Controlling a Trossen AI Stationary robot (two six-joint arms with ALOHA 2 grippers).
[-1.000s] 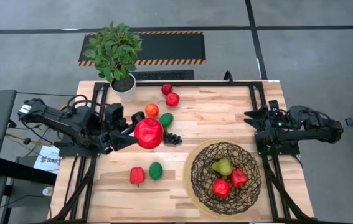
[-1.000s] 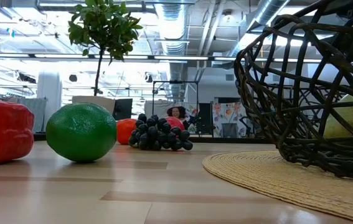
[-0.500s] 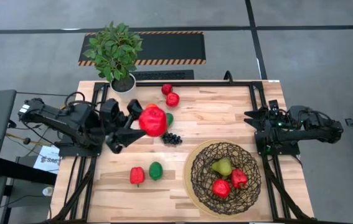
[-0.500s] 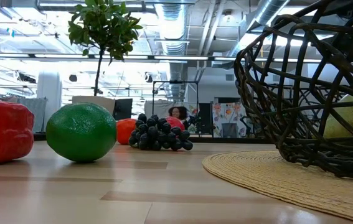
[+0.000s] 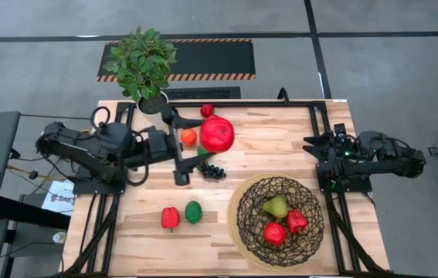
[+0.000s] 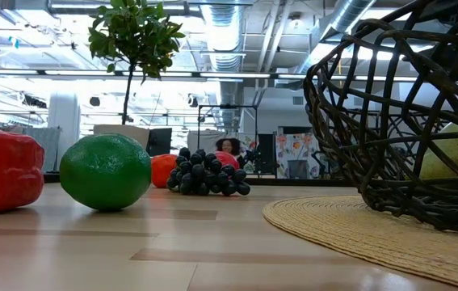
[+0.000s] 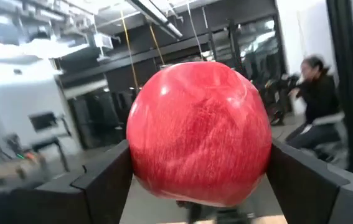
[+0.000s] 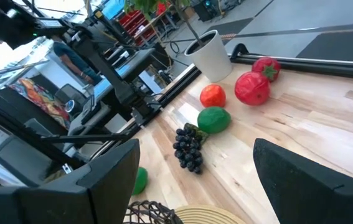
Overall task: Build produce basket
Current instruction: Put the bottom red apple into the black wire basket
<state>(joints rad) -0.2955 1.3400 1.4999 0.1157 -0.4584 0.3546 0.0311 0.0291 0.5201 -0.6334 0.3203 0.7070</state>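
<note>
While the big red apple [image 5: 216, 134] rides high above the far middle of the counter [image 5: 280, 139], clamped between the fingers [image 7: 101, 180] of the left gripper [image 5: 195, 139], the basket [image 5: 276, 219] sits near the counter's front right, well apart from the apple and diagonally toward the front and right of it. That diagonal is what the next move turns on: as I judge it, the left arm must carry the fruit across and forward until it hangs over the rim. The apple is round, so no long axis matters for the drop.

Inside the basket lie a green pear [image 5: 276, 206], a red pepper [image 5: 297, 221] and a smaller red apple [image 5: 273, 232]. On the counter below the lifted fruit are the grapes [image 5: 214, 171], an orange [image 5: 188, 137] and two small red fruits [image 8: 251, 87]; nearer the front lie another pepper [image 5: 170, 218] and a lime [image 5: 193, 211].

The right gripper [image 5: 320, 162] waits at the right edge, nearer the basket, its fingers [image 8: 111, 177] standing apart and empty.

Compared with a second ago, the apple has travelled from left of the grapes toward the far side and rightward, with the arm stretched further out.
</note>
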